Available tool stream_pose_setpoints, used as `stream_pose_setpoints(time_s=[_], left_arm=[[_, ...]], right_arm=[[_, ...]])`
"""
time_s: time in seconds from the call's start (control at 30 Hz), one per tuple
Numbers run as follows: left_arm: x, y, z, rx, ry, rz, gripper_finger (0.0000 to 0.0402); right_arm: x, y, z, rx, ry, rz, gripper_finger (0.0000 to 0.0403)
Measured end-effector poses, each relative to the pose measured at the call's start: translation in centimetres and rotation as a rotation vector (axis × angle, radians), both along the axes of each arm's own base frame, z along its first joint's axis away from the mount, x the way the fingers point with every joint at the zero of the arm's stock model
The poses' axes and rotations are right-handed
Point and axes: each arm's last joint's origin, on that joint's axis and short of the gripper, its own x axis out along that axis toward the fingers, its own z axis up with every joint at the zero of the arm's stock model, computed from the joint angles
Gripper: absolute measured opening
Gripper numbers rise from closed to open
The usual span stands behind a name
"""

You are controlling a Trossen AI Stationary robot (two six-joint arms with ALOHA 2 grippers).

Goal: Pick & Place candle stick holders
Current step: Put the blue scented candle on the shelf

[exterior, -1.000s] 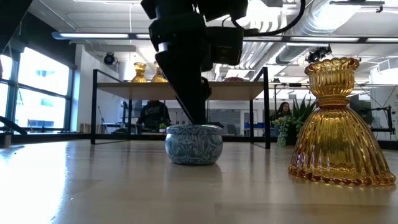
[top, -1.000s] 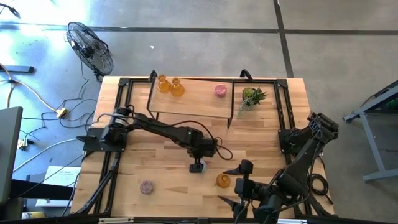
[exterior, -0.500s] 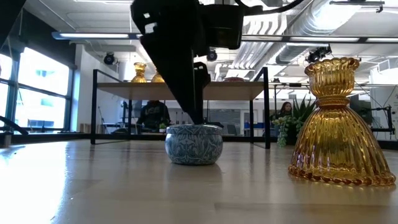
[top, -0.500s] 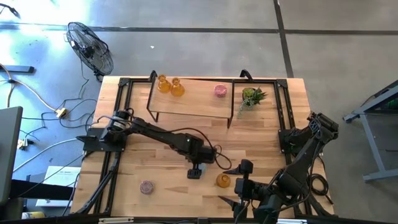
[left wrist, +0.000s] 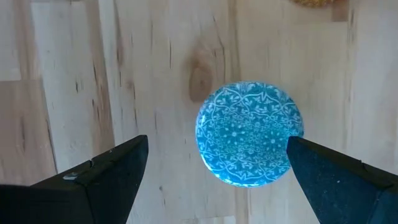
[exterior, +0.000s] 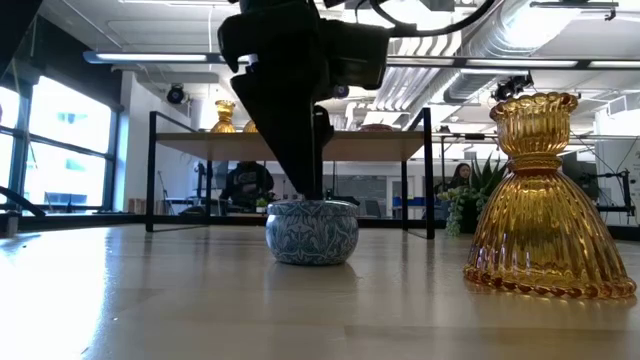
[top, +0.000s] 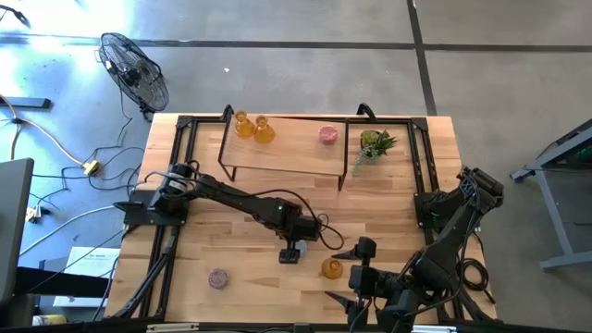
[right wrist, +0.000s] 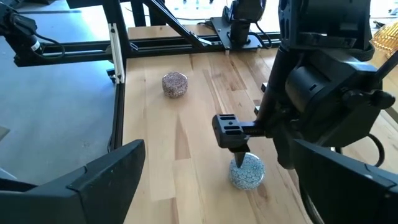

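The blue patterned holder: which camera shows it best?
The left wrist view: the blue patterned holder shows whole from above, between the open left gripper fingers. The low view shows its side; the right wrist view shows it small; the high view mostly hides it.

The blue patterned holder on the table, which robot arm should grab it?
The left. The left gripper hangs open right above the blue holder. The right gripper waits farther off, near the table's front edge.

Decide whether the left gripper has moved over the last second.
Only slightly. The left gripper has stayed above the blue holder.
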Motion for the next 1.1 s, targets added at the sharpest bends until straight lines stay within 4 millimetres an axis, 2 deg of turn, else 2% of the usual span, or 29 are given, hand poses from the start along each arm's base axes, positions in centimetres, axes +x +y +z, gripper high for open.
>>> stream_pose_setpoints(time_s=[0.8,1.1], left_arm=[[0.1,-0.2,-0.1,-0.07,-0.002,-0.022,0.0376],[0.3,-0.3,-1.9,-0.045,0.04,-0.064,0.0376]], right_arm=[[0.0,0.0,0.0,0.0,0.0,-0.001,0.0395],[0.0,0.0,0.0,0.0,0.0,-0.001,0.0395]])
